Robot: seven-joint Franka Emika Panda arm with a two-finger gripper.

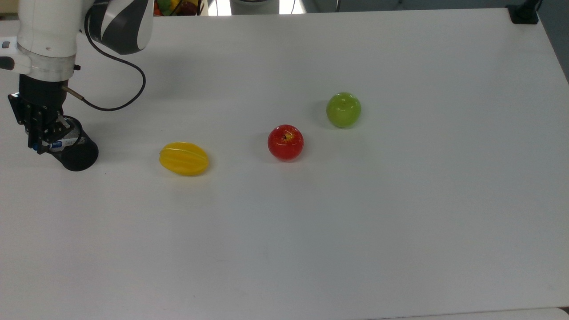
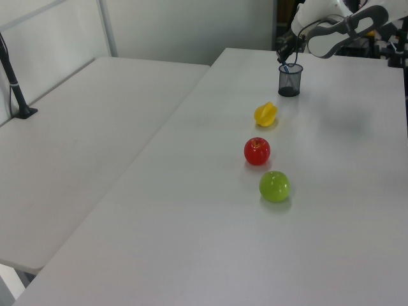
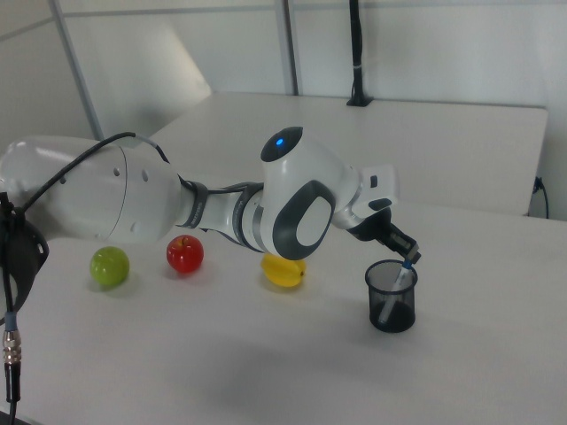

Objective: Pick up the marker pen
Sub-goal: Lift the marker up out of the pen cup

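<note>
The marker pen, white with a blue cap, stands tilted inside a black mesh cup, its cap end poking above the rim. My gripper reaches down over the cup and is shut on the marker pen's cap end. In the top view the gripper is at the far left, over the cup, with the marker pen between its fingers. In the left view the cup stands at the far end of the table under the gripper.
A yellow fruit, a red apple and a green apple lie in a row to the top view's right of the cup. The arm's black cable loops above the table. A black clamp sits at the far right corner.
</note>
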